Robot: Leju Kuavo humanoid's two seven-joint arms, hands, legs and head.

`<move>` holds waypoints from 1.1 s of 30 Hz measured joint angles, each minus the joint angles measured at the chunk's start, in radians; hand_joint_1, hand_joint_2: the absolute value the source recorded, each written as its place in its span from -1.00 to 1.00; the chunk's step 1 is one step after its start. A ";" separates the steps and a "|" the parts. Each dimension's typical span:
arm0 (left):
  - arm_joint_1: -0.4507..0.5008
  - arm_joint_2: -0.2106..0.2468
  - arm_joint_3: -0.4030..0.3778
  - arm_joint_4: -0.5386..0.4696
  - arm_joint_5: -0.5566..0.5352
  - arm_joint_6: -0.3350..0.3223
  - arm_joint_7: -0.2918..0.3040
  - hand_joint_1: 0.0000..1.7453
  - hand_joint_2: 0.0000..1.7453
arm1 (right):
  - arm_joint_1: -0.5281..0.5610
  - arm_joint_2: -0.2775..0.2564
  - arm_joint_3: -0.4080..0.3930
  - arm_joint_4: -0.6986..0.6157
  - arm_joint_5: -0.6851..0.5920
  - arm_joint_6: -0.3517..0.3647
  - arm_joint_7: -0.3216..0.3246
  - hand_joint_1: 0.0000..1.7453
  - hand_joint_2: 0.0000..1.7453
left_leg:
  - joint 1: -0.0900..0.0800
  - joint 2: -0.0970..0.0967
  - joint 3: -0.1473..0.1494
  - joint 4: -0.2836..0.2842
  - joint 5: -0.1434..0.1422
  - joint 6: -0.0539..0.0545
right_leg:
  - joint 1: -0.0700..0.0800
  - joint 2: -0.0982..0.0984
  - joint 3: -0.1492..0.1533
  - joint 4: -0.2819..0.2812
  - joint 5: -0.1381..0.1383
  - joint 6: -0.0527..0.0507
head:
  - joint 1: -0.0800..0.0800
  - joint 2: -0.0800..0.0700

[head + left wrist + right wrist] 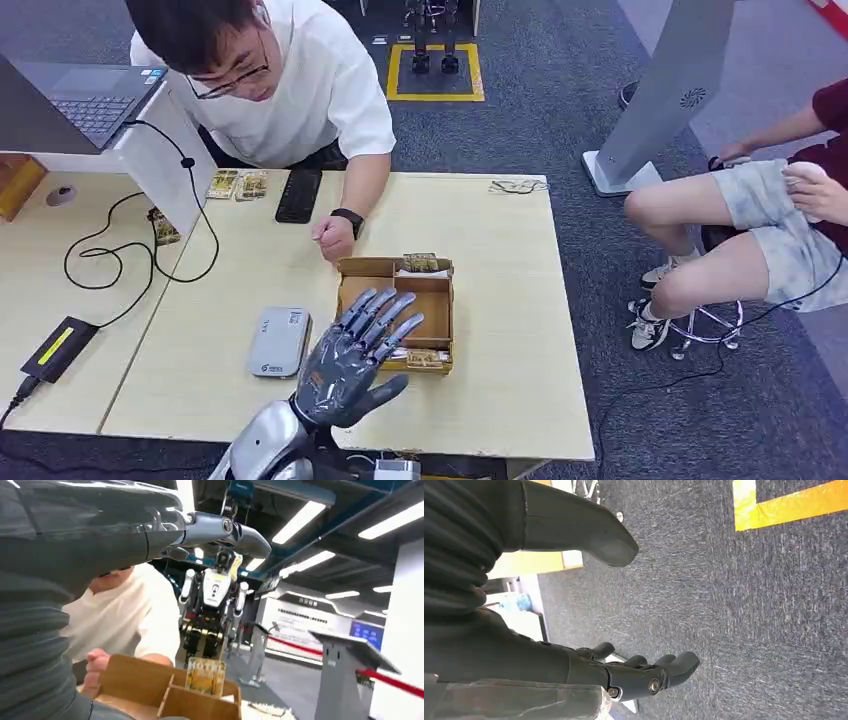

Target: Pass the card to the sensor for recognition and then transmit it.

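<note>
The left hand is dark grey-blue with glossy segmented fingers on a silver forearm. The right hand has a thick matte thumb (a small screw sits beside the fingertips) behind a ribbed grey cover.

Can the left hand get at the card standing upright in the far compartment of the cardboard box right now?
Probably yes. The left hand is open, spread above the cardboard box, and the upright card stands exposed beyond its fingertips. The person's fist rests beside the box, not over it.
</note>
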 joint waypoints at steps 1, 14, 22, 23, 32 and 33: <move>-0.002 0.002 -0.002 0.005 -0.002 -0.002 0.006 -1.00 1.00 | 0.000 -0.001 0.000 0.002 0.000 0.000 0.000 -1.00 1.00 | 0.000 0.000 0.000 0.000 0.000 0.000 | 0.000 0.000 0.000 0.000 0.000 0.000 | 0.000 0.000; -0.011 0.008 -0.013 0.053 -0.067 -0.009 0.096 -1.00 1.00 | -0.001 -0.004 0.002 0.009 0.000 -0.003 0.006 -1.00 1.00 | 0.000 0.000 0.000 0.000 0.000 0.000 | 0.000 0.000 0.000 0.000 0.000 0.000 | 0.000 0.000; -0.012 -0.008 -0.013 0.060 -0.088 -0.021 0.156 -1.00 1.00 | -0.002 -0.004 0.002 0.006 0.000 0.000 0.010 -1.00 1.00 | 0.000 0.000 0.000 0.000 0.000 0.000 | 0.000 0.000 0.000 0.000 0.000 0.000 | 0.000 0.000; -0.013 -0.008 -0.013 0.060 -0.091 -0.022 0.159 -1.00 1.00 | -0.002 -0.004 0.002 0.006 0.000 0.001 0.010 -1.00 1.00 | 0.000 0.000 0.000 0.000 0.000 0.000 | 0.000 0.000 0.000 0.000 0.000 0.000 | 0.000 0.000; -0.012 -0.018 -0.013 0.060 -0.157 -0.052 0.229 -1.00 1.00 | -0.007 -0.002 0.000 -0.004 0.000 0.011 0.019 -1.00 1.00 | 0.000 0.000 0.000 0.000 0.000 0.000 | 0.000 0.000 0.000 0.000 0.000 0.000 | 0.000 0.000; -0.012 -0.018 -0.013 0.060 -0.168 -0.058 0.240 -1.00 1.00 | -0.008 -0.001 0.000 -0.007 0.000 0.012 0.021 -1.00 1.00 | 0.000 0.000 0.000 0.000 0.000 0.000 | 0.000 0.000 0.000 0.000 0.000 0.000 | 0.000 0.000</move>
